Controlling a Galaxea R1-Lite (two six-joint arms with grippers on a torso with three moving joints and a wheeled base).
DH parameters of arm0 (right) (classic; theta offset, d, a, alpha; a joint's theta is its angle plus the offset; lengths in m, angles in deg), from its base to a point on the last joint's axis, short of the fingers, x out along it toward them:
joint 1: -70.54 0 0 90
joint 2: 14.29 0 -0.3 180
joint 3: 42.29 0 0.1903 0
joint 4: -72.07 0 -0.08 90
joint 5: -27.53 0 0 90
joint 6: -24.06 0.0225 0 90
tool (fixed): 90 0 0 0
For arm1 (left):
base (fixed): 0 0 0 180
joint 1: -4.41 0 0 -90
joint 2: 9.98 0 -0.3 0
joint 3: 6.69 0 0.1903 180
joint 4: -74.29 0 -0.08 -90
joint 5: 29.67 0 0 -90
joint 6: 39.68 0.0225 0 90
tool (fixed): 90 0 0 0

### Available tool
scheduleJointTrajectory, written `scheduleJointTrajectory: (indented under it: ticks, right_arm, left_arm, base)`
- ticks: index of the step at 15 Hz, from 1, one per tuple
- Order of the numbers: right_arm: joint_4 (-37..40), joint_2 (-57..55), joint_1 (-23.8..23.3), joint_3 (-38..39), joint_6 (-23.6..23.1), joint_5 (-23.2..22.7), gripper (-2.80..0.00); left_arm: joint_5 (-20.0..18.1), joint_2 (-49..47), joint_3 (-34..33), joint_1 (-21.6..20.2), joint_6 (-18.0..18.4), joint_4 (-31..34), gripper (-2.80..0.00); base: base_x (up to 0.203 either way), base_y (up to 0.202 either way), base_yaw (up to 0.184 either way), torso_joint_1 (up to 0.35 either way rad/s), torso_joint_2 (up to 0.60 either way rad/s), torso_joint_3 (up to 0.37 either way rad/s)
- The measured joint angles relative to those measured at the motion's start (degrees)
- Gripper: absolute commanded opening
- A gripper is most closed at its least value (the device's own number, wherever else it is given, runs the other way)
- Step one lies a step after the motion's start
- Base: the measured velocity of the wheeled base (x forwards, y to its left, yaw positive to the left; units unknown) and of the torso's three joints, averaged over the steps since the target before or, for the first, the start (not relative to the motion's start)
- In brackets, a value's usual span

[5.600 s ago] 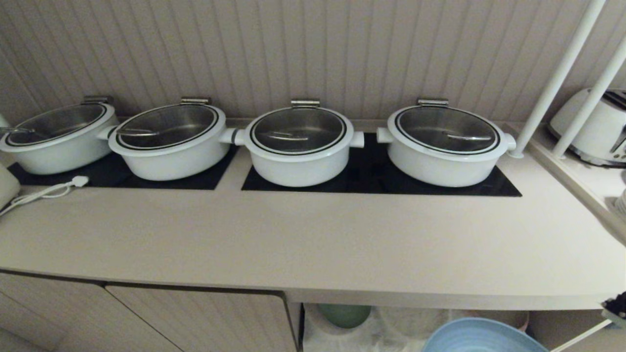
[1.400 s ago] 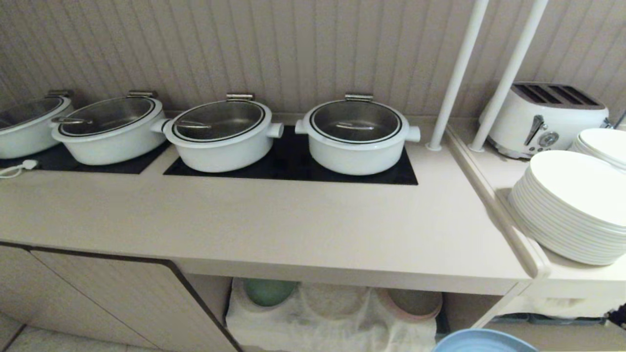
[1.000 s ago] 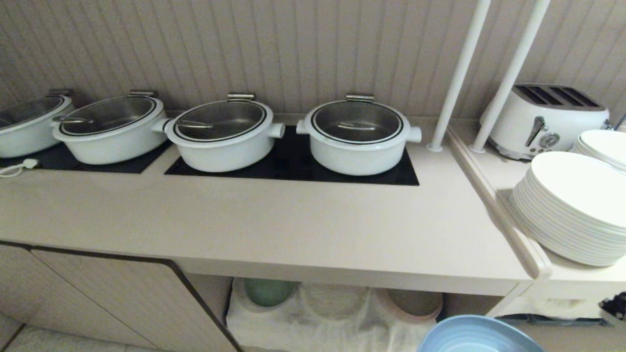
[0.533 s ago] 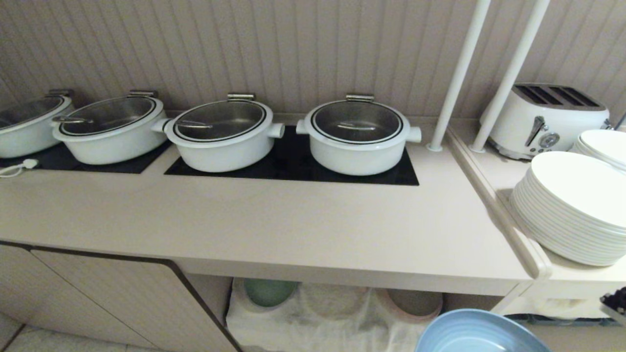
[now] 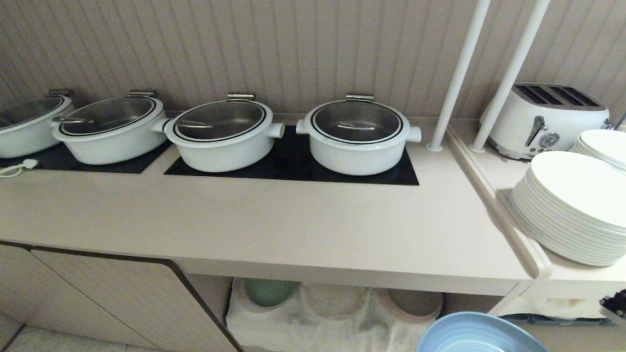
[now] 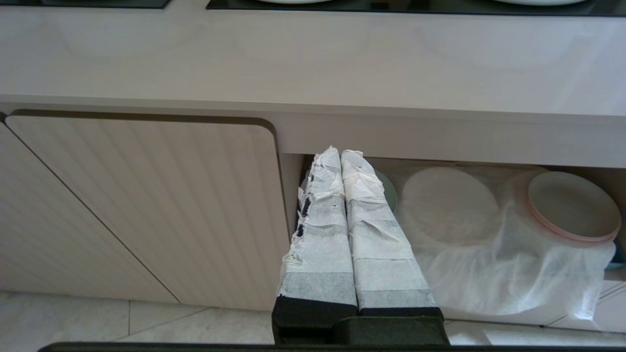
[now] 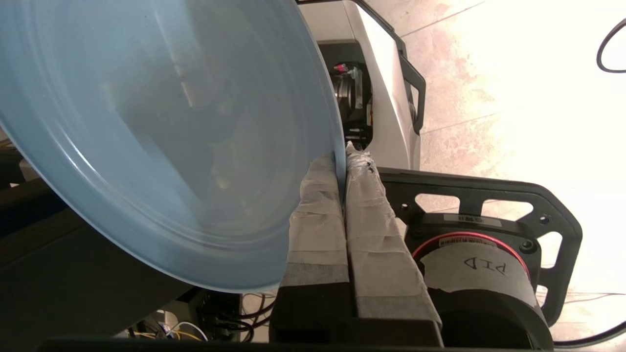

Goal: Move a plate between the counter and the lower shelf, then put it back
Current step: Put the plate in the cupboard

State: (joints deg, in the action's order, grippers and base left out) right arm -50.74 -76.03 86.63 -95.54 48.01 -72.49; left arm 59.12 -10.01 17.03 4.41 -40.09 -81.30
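The plate (image 5: 481,335) is held clear of both surfaces, low in front of the counter (image 5: 274,225) and off the right end of the lower shelf (image 5: 332,322). It is judged mid-carry; neither set-down can be confirmed, so a placement and the return are judged outstanding. The right gripper (image 7: 345,161) is clamped tight on the plate's rim, with the dish spreading away to 1 side of the fingers. The left gripper (image 6: 341,152) is parked below the counter's front edge, fingers pressed together, holding nothing.
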Motion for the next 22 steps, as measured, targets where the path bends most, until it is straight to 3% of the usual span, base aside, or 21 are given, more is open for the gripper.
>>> scheduleJointTrajectory:
  ticks: [22]
  right_arm:
    - [0.5, 4.0, 0.6, 2.9, 0.0, -0.7, -2.80]
  left_arm:
    - [0.0, 0.0, 0.0, 0.0, 0.0, 0.0, -2.80]
  base:
    - [0.000, 0.000, 0.000, -0.125, 0.27, 0.138]
